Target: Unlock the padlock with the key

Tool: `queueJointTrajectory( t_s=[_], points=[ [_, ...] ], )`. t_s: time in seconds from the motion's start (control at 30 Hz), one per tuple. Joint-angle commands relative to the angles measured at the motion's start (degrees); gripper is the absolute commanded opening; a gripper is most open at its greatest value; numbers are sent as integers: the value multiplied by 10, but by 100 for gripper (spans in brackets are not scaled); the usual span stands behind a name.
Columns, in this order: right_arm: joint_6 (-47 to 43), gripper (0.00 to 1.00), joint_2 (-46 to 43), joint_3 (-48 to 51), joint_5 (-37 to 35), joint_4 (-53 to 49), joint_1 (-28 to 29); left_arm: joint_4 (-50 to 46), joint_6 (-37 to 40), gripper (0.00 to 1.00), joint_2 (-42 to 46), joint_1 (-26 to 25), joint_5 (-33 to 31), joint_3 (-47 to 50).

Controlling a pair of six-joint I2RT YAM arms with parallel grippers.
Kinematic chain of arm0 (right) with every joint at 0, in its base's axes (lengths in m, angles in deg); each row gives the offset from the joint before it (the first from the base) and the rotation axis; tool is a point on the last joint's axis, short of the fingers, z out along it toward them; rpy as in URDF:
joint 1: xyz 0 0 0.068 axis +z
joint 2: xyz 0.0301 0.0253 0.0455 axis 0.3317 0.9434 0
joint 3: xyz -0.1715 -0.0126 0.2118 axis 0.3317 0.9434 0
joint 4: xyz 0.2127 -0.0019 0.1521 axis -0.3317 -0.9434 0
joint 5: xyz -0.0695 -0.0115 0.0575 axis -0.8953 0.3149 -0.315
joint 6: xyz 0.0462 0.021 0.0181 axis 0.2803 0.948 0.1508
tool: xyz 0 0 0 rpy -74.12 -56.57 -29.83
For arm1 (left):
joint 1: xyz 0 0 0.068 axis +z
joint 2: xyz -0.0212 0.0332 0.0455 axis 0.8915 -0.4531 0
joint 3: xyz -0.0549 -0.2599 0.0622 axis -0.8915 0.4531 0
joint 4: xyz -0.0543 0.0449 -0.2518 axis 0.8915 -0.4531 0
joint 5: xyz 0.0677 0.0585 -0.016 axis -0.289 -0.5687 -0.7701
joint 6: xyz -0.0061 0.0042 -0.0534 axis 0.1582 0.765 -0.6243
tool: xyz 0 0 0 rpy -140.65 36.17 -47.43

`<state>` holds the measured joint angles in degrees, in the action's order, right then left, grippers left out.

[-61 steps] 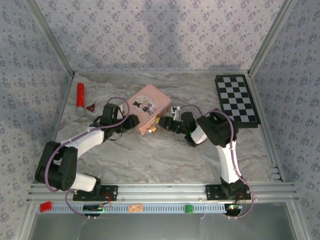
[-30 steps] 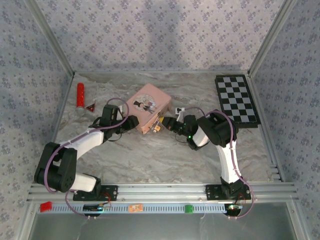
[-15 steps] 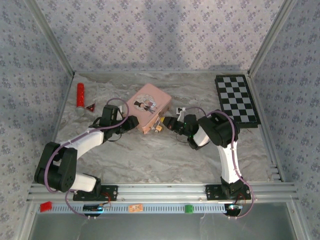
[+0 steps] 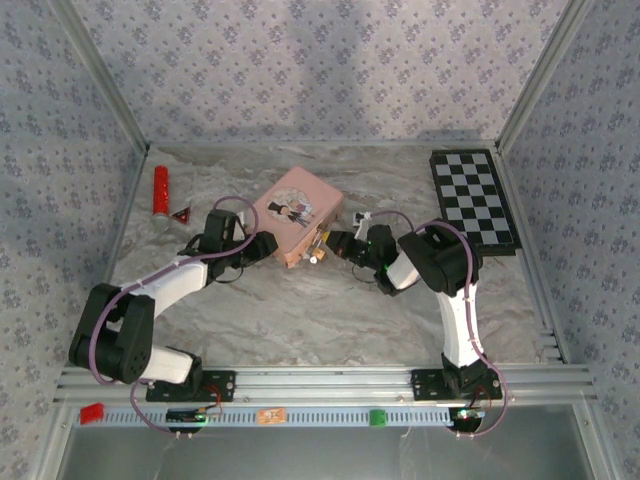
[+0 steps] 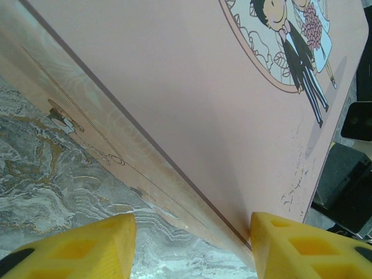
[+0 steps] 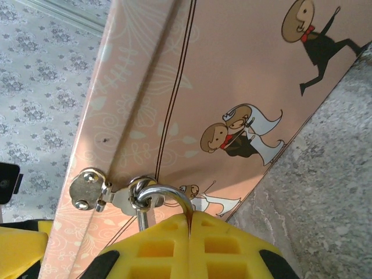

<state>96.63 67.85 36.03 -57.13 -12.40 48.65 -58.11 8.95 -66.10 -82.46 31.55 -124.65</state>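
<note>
- The pink tin (image 4: 297,212) lies flat near the middle of the surface (image 4: 330,310), picture lid up, with one arm at each end of its near side.
- The left fingers (image 5: 75,247) are spread wide astride the tin's lower edge. One sits right beside the wall and the other is apart over the bare surface. I judge they act as a stop, so the tin cannot slide while the lock is worked.
- The padlock (image 6: 170,190) hangs on the tin's front wall, with its thin shackle threaded through the ring of the hasp (image 6: 93,192).
- The right fingers (image 6: 157,250) are pressed together, and the shackle rises straight out of the seam between them. They are too nearly closed to hold the lock's small body, which is hidden, and could grip only something thin.
- I cannot tell where the key is, or whether it is in the lock.
- The tin is shut, with the lid seam closed and the hasp across it, so its contents cannot be seen. With the shackle through the ring, the unlocking reads as not yet done.
- The checkerboard (image 4: 473,197) and the red tube (image 4: 160,190) lie well apart at the far corners and are not involved.
</note>
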Motion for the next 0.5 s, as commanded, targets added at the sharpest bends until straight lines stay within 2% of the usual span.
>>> queueJointTrajectory(
  t_s=[0.0, 0.47],
  points=[
    [11, 3, -23, -9, -15, 17, -11, -23, 5, 54, -7, 2, -10, -6],
    [26, 3, -25, -12, -15, 45, -25, -24, 4, 54, -9, 3, -10, -7]
  ],
)
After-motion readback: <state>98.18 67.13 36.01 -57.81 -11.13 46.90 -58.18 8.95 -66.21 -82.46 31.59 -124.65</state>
